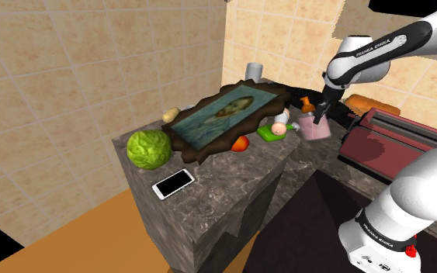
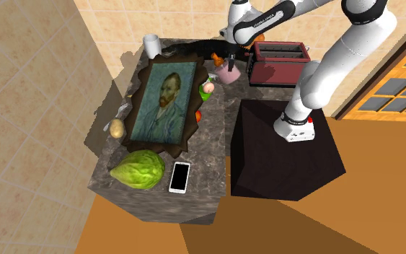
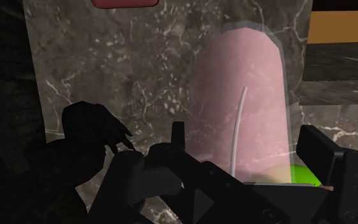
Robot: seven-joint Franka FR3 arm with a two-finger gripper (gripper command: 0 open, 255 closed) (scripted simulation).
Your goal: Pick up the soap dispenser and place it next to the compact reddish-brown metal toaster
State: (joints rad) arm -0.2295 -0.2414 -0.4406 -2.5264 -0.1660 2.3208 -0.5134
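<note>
A pink soap dispenser (image 1: 316,129) with a clear shell hangs a little tilted just above the dark marble counter (image 1: 209,194), between the framed painting and the toaster. My black gripper (image 1: 318,118) is shut on it from above. In the wrist view the pink bottle (image 3: 241,95) runs away from the hand, clasped between the two fingers (image 3: 179,137). The reddish-brown toaster (image 1: 395,143) stands close by on the shoulder view's right. In the second exterior view the dispenser (image 2: 229,71) sits just left of the toaster (image 2: 277,61).
A framed portrait painting (image 1: 224,116) lies on the counter, with a green cabbage (image 1: 148,149), a white phone (image 1: 173,184), a potato (image 1: 170,115), a red fruit (image 1: 241,143) and a green item (image 1: 271,133) around it. A cup (image 1: 254,72) stands at the back.
</note>
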